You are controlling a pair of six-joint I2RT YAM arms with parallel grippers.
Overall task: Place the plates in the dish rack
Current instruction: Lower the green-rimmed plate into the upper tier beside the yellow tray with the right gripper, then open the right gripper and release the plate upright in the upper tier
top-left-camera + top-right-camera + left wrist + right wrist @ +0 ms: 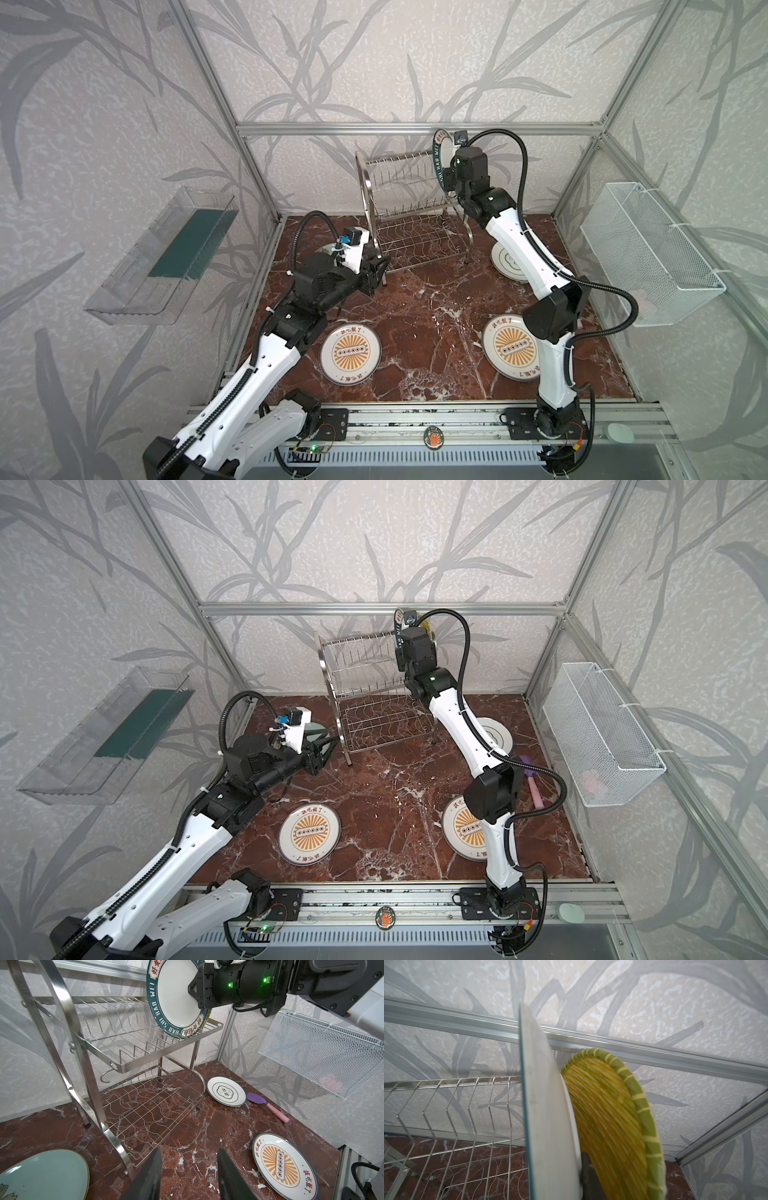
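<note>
The steel dish rack (pixel 403 199) stands at the back. My right gripper (pixel 193 989) is shut on the dark-green-rimmed plate (pixel 174 995), held upright over the right end of the rack's top tier, beside the yellow ribbed plate (pixel 608 1115) that stands there. My left gripper (pixel 189 1153) hangs open and empty, high over the table by the rack's left leg. The celadon plate (pixel 45 1174) lies beside it. Two sunburst plates (pixel 350 353) (pixel 509 347) lie flat at the front. A white plate with a dark motif (pixel 226 1091) lies right of the rack.
A white mesh basket (pixel 648 257) hangs on the right wall and a clear plastic tray (pixel 162 253) on the left wall. A purple spatula with a pink handle (pixel 268 1106) lies near the right wall. The right arm spans over the right-hand plates.
</note>
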